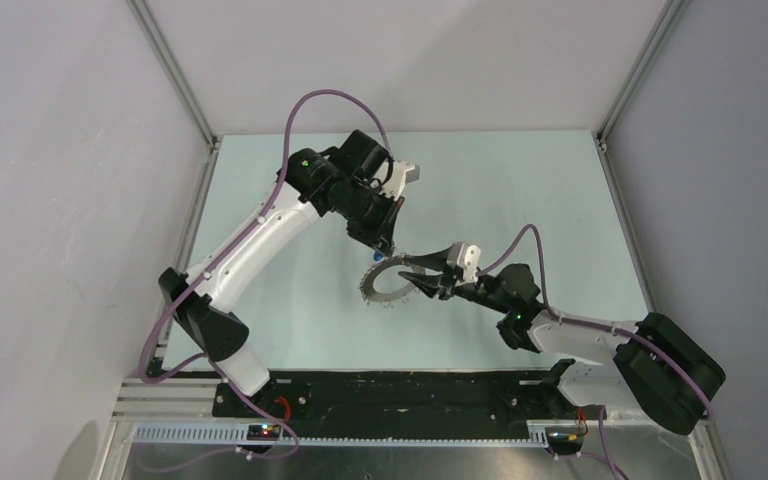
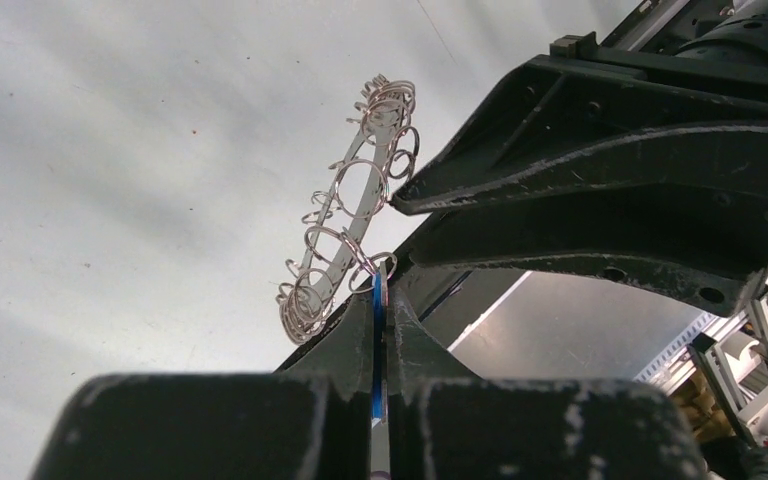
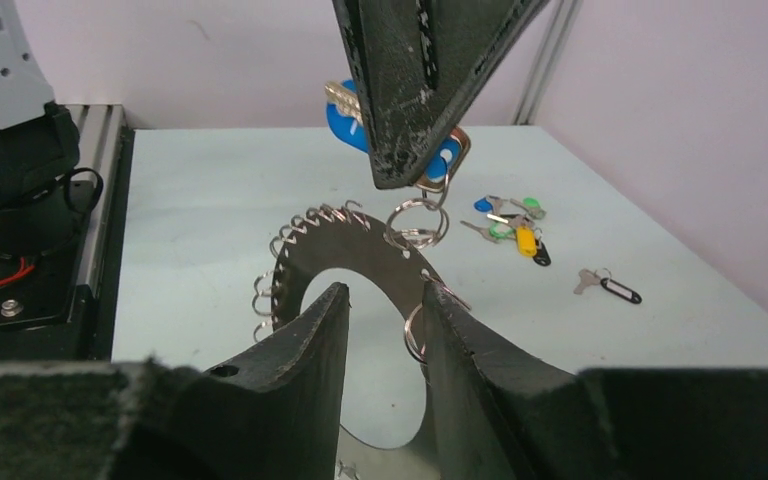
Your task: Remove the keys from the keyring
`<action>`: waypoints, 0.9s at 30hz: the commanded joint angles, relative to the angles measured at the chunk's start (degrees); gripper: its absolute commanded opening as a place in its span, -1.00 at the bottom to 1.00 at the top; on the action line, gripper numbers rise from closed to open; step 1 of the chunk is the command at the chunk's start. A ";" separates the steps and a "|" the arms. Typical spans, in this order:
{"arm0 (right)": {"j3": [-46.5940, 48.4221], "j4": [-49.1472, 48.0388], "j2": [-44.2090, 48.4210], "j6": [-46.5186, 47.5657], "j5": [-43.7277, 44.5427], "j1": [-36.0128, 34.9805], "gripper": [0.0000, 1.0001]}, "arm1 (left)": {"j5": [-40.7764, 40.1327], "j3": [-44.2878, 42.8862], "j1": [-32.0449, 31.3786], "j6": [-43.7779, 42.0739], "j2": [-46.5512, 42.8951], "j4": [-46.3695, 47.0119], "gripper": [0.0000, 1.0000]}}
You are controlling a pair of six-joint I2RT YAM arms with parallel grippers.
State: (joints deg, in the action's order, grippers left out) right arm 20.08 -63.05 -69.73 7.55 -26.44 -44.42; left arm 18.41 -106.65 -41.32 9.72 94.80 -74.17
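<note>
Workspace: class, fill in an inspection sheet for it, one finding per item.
Surface: pale table, matt.
Job's things: keyring, a flat grey hoop edged with small split rings, between both end effectors.
Clutter: colour-tagged keys and a black-tagged key lying loose on the table.
End effectors: left end effector shut on a blue-tagged key; right end effector open, astride the hoop's band.
Cables: purple cable along each arm.
Surroundings: plain walls, metal frame posts.

Enclosed test cell, evenly lit.
Pale green bench (image 1: 310, 335) bounded by plain white walls (image 1: 50, 150) on three sides; aluminium posts (image 1: 172, 70) at the far corners (soft shadows only); black base plate (image 1: 410, 392) along the near edge.
</note>
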 commanded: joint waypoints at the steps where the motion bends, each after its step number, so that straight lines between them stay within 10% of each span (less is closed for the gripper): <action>1: 2.07 -2.70 3.48 -0.15 -1.77 -0.30 -0.24 | 1.79 -2.89 0.42 0.91 -2.60 0.98 -0.99; 27: 6.67 -4.90 -2.24 -0.61 3.93 -1.98 -0.15 | 3.14 -4.86 0.36 2.23 -3.06 1.82 -0.99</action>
State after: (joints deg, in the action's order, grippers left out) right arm 24.08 -65.08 -70.89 7.11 -24.32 -46.06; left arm 18.90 -108.27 -41.32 10.61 94.63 -73.95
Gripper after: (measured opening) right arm 0.422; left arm 0.018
